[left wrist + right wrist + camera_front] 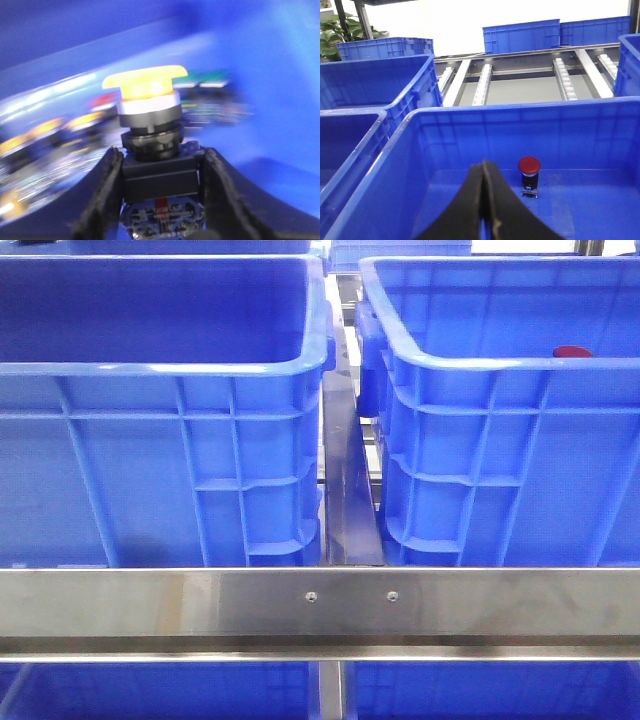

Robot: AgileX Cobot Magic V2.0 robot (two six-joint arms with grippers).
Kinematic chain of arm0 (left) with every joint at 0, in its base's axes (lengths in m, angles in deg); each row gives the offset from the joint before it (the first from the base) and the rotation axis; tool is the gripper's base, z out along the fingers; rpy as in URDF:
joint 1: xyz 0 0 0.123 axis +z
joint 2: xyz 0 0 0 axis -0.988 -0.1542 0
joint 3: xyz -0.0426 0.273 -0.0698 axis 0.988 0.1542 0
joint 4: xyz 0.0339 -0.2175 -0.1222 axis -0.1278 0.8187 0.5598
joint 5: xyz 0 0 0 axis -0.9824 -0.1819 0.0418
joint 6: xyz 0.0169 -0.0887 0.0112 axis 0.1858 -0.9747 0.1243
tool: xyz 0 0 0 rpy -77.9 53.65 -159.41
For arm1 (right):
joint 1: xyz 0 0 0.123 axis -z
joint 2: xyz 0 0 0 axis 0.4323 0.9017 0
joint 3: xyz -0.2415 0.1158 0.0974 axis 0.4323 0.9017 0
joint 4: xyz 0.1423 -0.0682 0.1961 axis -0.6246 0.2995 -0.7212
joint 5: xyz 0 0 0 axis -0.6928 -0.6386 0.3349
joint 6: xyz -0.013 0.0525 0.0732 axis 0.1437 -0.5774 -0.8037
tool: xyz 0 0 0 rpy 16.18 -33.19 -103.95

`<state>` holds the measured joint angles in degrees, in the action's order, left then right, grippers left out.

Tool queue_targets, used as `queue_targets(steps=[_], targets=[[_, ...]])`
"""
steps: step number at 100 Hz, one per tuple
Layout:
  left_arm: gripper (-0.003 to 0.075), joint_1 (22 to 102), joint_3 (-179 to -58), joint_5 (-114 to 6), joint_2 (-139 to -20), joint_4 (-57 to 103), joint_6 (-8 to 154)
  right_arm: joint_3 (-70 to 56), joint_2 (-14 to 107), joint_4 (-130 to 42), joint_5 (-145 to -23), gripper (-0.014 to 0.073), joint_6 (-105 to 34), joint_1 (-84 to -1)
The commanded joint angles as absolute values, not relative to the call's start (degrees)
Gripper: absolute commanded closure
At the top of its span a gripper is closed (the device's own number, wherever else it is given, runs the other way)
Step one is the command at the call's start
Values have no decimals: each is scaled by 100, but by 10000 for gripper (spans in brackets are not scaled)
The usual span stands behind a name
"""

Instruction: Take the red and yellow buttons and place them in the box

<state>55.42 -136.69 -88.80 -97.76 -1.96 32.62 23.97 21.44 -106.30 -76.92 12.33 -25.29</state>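
Currently my left gripper (160, 200) pinches a yellow button (147, 87) by its black base. My right gripper (484, 210) is pressed together, empty, over the right box (470, 120) holding one red button (529, 166). I should carry the yellow one steadily before releasing.

Front camera low, close behind rail (320, 605), facing crates; wrist cameras look down into crates (left blurred).

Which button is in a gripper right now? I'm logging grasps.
The yellow-capped button, clamped in the left gripper. The red button stands free on the crate floor.
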Motion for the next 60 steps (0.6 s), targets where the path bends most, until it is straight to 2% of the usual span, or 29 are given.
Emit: queue_targets(steps=[1,20,29,36,50,60], targets=[[739,4981,-13822,-8576,-9500,-141,3243,2236,2145,-10640,-7690,660,1286,-2507],[739,3792,-13822,-8576,-9431,-289,3243,2236,2145,-10640,-7814,660,1286,-2507],[739,3446,-13822,-8576,-9431,-350,3243,2236,2145,-10640,-7855,654,1286,-2507],[739,3290,-13822,-8576,-9431,-378,3243,2236,2145,-10640,-7951,616,1286,-2507],[739,3223,-13822,-8576,-9431,-401,3243,2236,2145,-10686,-8168,443,1286,-2507],[739,3223,-13822,-8576,-9431,-401,3243,2236,2145,-10984,-8284,263,1286,-2507]])
